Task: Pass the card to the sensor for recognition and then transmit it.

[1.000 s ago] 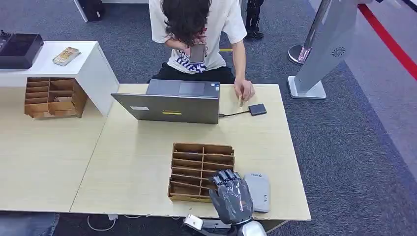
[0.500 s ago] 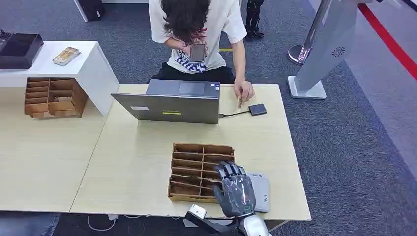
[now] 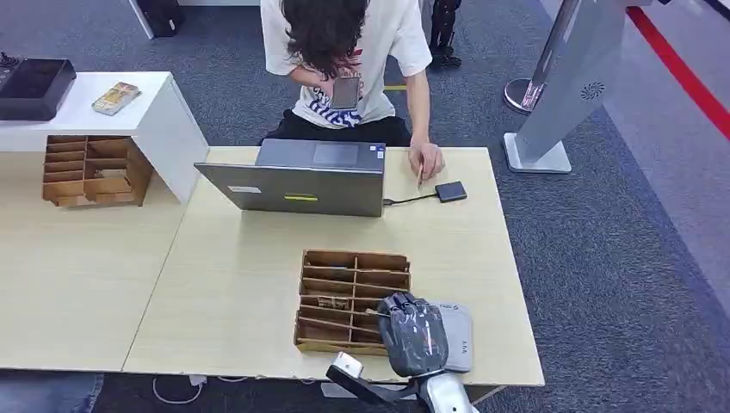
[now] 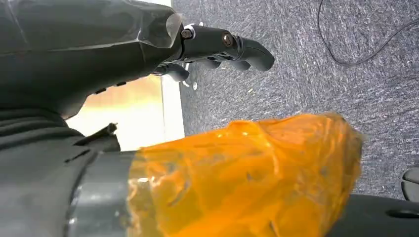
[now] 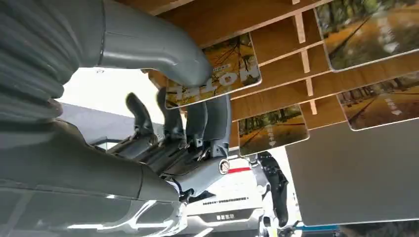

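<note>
The right robot hand (image 3: 413,334) is seen at the wooden rack (image 3: 344,284), a card (image 5: 217,74) pinched. Sensor (image 3: 454,335) presentation and hand-over are judged outstanding.

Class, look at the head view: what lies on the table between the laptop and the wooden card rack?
Nothing: in the head view, only bare tabletop separates the laptop from the wooden card rack.

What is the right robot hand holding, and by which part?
The right robot hand pinches a card at its near edge, thumb on its face, card partly in the wooden rack.
</note>
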Controlling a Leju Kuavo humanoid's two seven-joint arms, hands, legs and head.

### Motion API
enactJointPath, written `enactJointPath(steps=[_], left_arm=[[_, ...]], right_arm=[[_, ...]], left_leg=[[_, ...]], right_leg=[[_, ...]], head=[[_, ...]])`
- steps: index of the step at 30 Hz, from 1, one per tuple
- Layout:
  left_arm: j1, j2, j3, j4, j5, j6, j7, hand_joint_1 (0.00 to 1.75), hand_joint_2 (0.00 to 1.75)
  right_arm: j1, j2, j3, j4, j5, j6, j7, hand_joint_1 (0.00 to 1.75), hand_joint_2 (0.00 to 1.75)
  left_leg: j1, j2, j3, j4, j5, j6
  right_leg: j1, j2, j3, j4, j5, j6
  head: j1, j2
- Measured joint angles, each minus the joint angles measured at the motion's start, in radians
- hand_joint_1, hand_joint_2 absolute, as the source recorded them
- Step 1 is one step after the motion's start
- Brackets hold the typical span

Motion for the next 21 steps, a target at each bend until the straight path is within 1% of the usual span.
enactJointPath(steps=[2,4,21], left_arm=[[0.000,0.000,0.000,0.000,0.000,0.000,0.000,0.00,0.00],[0.000,0.000,-0.002,0.000,0.000,0.000,0.000,0.00,0.00],[0.000,0.000,-0.011,0.000,0.002,0.000,0.000,0.00,0.00]], right_arm=[[0.000,0.000,-0.001,0.001,0.000,0.000,0.000,1.71,1.75],[-0.001,0.001,-0.002,0.002,0.000,0.000,0.000,1.75,1.75],[-0.009,0.002,-0.003,0.005,-0.010,0.006,-0.009,1.75,1.75]], left_leg=[[0.000,0.000,0.000,0.000,0.000,0.000],[0.000,0.000,0.000,0.000,0.000,0.000],[0.000,0.000,0.000,0.000,0.000,0.000]], right_leg=[[0.000,0.000,0.000,0.000,0.000,0.000],[0.000,0.000,0.000,0.000,0.000,0.000],[0.000,0.000,0.000,0.000,0.000,0.000]], head=[[0.000,0.000],[0.000,0.000],[0.000,0.000]])
